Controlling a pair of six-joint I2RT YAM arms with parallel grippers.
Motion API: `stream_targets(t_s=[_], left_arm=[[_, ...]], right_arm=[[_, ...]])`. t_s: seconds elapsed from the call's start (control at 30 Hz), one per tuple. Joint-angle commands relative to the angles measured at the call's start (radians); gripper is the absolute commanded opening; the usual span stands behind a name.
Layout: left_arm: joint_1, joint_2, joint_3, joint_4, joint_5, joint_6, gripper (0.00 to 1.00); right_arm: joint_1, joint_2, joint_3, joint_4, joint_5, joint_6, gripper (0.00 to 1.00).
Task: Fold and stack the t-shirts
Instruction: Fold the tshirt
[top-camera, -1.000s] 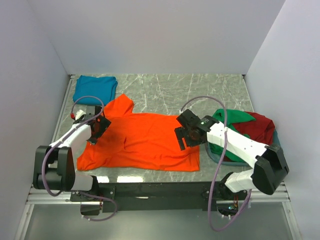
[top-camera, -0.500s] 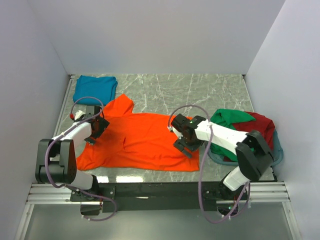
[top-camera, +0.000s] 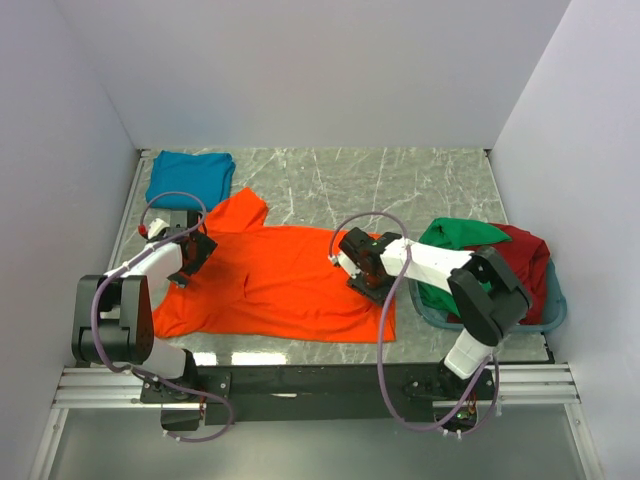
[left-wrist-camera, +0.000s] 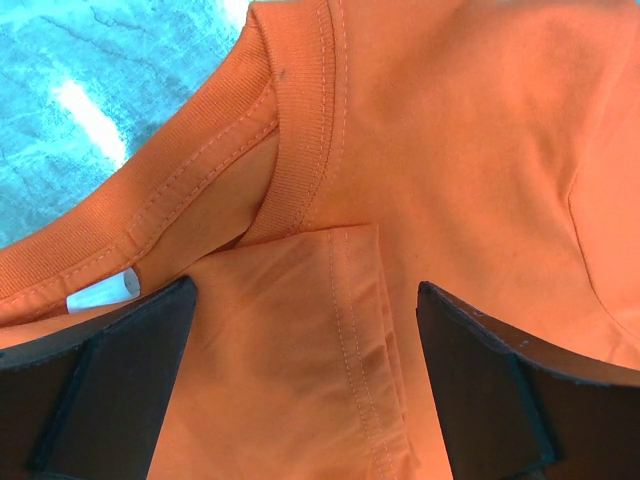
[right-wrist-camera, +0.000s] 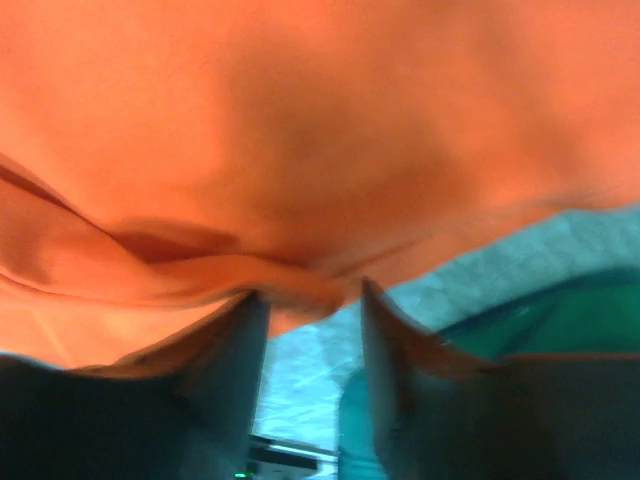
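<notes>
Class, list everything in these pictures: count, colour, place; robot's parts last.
orange shirt: one, orange, spread mid-table
blue shirt: one, teal, folded, far left corner
green shirt: one, green, heaped in basket
red shirt: one, dark red, in basket too
basket: one, grey-blue, table's right edge
table: one, grey marbled
left arm: one, white and black, near left
right arm: one, white and black, near right
left tool: one, black, open over orange shirt's collar
right tool: one, black, at orange shirt's right edge

Grey marbled tabletop (top-camera: 400, 185), plain white walls (top-camera: 320, 70) on three sides, even light.
</notes>
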Motion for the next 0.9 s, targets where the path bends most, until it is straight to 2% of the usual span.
stream_targets(t_s=[0.0,0.03,0.13,0.3,0.53,0.7,0.87], left_arm=[[0.008,0.023,-0.003,0.005,-0.007,0.014,1.00],[0.008,0.021,-0.005,0.008,-0.005,0.014,0.99],[0.008,0.026,-0.002,0.007,-0.011,0.011,1.00],[0.033,0.044,0.003,0.004,-0.015,0.009,1.00],[0.033,0.032,0.006,-0.009,-0.037,-0.005,0.99],[0.033,0.007,0.012,-0.012,-0.030,0.000,0.99],[0.033,0.001,0.014,-0.004,-0.021,-0.005,0.99]], right_arm=[[-0.016,0.025,0.036,0.008,-0.031,-0.016,0.30],[-0.015,0.022,0.038,0.000,-0.031,-0.002,0.13],[-0.016,-0.002,0.030,-0.021,-0.020,0.045,0.00],[-0.018,-0.022,0.032,-0.142,-0.032,0.162,0.00],[-0.020,-0.033,0.167,-0.257,-0.043,0.194,0.00],[-0.096,-0.056,0.174,-0.263,-0.067,0.190,0.00],[-0.135,0.002,0.133,-0.260,-0.110,0.136,0.04]])
